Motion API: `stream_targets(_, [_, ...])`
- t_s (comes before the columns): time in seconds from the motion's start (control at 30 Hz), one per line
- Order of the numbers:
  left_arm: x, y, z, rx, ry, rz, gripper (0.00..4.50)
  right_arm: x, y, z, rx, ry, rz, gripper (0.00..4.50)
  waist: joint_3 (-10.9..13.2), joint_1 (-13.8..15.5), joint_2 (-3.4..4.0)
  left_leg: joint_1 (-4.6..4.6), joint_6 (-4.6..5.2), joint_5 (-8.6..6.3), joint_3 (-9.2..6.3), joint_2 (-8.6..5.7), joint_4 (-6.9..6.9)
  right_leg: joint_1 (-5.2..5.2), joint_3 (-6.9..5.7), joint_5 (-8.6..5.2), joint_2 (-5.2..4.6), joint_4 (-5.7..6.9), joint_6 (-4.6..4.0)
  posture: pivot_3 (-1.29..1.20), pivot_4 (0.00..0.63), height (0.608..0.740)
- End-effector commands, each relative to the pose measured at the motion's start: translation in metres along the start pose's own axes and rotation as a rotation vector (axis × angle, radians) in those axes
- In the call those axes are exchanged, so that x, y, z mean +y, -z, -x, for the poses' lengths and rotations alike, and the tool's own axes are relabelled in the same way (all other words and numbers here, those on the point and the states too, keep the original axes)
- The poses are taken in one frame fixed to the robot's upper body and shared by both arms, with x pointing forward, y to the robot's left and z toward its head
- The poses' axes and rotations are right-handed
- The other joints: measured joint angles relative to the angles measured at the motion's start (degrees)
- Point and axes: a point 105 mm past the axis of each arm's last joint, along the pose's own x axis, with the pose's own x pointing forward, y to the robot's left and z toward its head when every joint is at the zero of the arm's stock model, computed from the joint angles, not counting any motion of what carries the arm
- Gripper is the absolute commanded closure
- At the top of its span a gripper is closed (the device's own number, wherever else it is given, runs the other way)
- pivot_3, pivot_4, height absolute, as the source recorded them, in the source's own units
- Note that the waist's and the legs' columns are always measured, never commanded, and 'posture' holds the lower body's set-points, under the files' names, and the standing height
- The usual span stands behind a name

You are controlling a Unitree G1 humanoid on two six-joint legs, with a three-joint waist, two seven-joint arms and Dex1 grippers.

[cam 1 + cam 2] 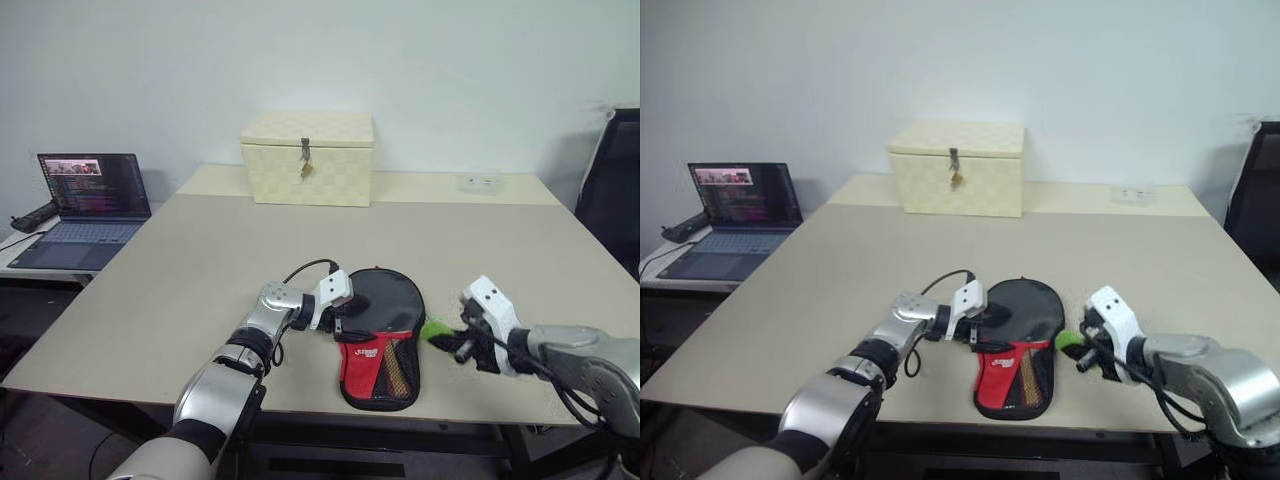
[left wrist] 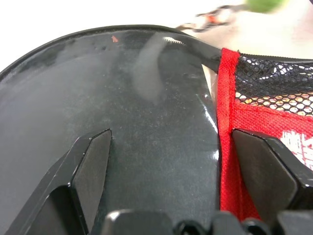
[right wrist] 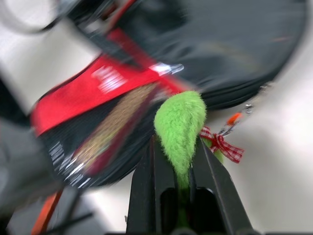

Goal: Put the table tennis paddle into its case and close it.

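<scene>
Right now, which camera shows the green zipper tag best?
The right wrist view: the green zipper tag sits large there, pinched between the right gripper fingers. Both eye views show it as a small green blob beside the case; the left wrist view catches just an edge.

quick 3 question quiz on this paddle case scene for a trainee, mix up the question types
1. True or false: the right gripper is shut on the green tag.
2. What straddles the left gripper's open fingers: A) the case B) the cream box C) the laptop?
3. Where is the cream box?

Key: 1 true. 2 A. 3 at the table's far edge, latch shut.
</scene>
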Motion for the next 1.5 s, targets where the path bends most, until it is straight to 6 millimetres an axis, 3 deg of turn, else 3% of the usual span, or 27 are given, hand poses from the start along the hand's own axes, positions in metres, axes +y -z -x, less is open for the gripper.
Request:
stream_targets(0.03, [-0.007,0.006,-0.011,0.047,0.033,0.004,0.25,0.041,0.004,0.011,0.032,-0.189,0.091,4.48,0.0,0.07,-0.01,-0.01,0.0,0.0,0.0,-0.05,0.0,0.0,0.0,0.01,-0.04,-0.01,0.01,0.0,0.15,0.74])
stream_targets(0.27, [-0.007,0.004,-0.013,0.048,0.032,0.001,0.25,0.061,0.017,0.019,0.075,-0.281,0.092,4.48,-0.01,0.26,-0.02,0.01,0.0,0.0,-0.02,-0.07,0.16,0.1,0.0,-0.04,-0.06,0.0,0.24,0.0,0.15,0.74])
stream_targets(0.43, [-0.006,0.003,-0.016,0.05,0.021,-0.003,0.25,0.097,0.026,0.022,0.074,-0.445,0.084,4.48,-0.01,0.44,-0.03,-0.02,0.01,0.0,-0.05,-0.11,0.19,0.11,-0.03,-0.05,-0.1,-0.01,0.26,0.0,0.15,0.74])
stream_targets(0.57, [-0.006,0.002,-0.019,0.05,0.016,-0.008,0.25,0.115,0.029,0.025,0.06,-0.523,0.069,4.48,-0.01,0.51,-0.04,-0.01,0.01,-0.01,-0.08,-0.14,0.29,0.17,-0.05,-0.02,-0.14,0.0,0.33,0.0,0.15,0.74])
stream_targets(0.73, [-0.005,0.001,-0.021,0.053,0.015,-0.016,0.25,0.125,0.028,0.025,0.036,-0.569,0.063,4.48,-0.01,0.53,-0.04,-0.01,0.01,-0.01,-0.1,-0.21,0.43,0.25,-0.07,0.01,-0.22,-0.01,0.43,0.0,0.15,0.74])
stream_targets(0.87, [-0.006,-0.001,-0.022,0.05,0.016,-0.021,0.25,0.12,0.026,0.021,0.028,-0.537,0.075,4.48,-0.02,0.56,-0.04,0.0,0.01,-0.01,-0.13,-0.29,0.43,0.29,-0.08,-0.01,-0.28,-0.03,0.48,0.0,0.15,0.74])
stream_targets(0.97, [-0.006,-0.002,-0.023,0.045,0.02,-0.026,0.25,0.116,0.023,0.021,0.018,-0.535,0.068,3.69,-0.02,0.6,-0.05,0.0,0.01,-0.01,-0.18,-0.54,0.44,0.32,-0.12,-0.03,-0.38,-0.03,0.53,0.0,0.15,0.74])
stream_targets(1.03, [-0.006,-0.004,-0.022,0.035,0.017,-0.028,0.25,0.11,0.018,0.021,0.005,-0.515,0.074,3.01,-0.01,0.6,-0.05,0.0,0.01,-0.01,-0.21,-0.55,0.45,0.36,-0.14,-0.05,-0.47,-0.03,0.58,0.0,0.15,0.74])
stream_targets(1.17, [-0.002,-0.011,-0.019,-0.022,0.0,-0.019,0.25,0.079,-0.001,0.02,-0.06,-0.397,0.083,1.64,0.01,0.47,-0.08,0.01,0.02,-0.01,-0.17,-0.6,0.49,0.37,-0.1,0.0,-0.62,-0.04,0.72,0.0,0.15,0.74])
stream_targets(1.27, [0.0,-0.02,-0.006,-0.111,0.016,0.002,0.25,0.039,-0.022,0.019,-0.143,-0.241,0.091,1.64,0.02,0.22,-0.1,0.0,0.02,-0.01,-0.16,-0.65,0.49,0.37,-0.11,0.02,-0.69,-0.05,0.75,0.0,0.15,0.74])
stream_targets(1.33, [0.002,-0.023,0.02,-0.166,0.022,0.0,0.25,0.006,-0.039,0.017,-0.229,-0.115,0.106,1.64,0.04,-0.43,-0.11,0.01,0.03,-0.01,-0.08,-0.64,0.46,0.32,-0.05,0.04,-0.7,-0.04,0.72,0.0,0.15,0.74])
stream_targets(1.4, [0.003,-0.024,0.043,-0.195,0.003,-0.01,0.25,-0.014,-0.046,0.015,-0.273,-0.06,0.127,1.64,0.06,-1.13,-0.12,0.0,0.03,-0.01,-0.03,-0.59,0.4,0.19,0.04,0.1,-0.68,0.0,0.6,0.0,0.15,0.74])
stream_targets(1.47, [0.011,-0.026,0.097,-0.218,-0.156,-0.024,0.25,-0.04,-0.049,0.006,-0.323,0.004,0.142,1.64,0.06,-2.19,-0.12,-0.01,0.03,-0.01,-0.04,-0.55,0.28,0.1,0.07,0.14,-0.64,0.05,0.39,0.0,0.15,0.74])
stream_targets(1.5, [0.011,-0.029,0.113,-0.217,-0.21,-0.033,0.25,-0.049,-0.048,0.003,-0.332,0.021,0.147,1.64,0.07,-2.95,-0.15,0.03,0.03,-0.01,-0.06,-0.43,0.21,0.05,0.2,0.14,-0.58,0.04,0.36,0.0,0.15,0.74])
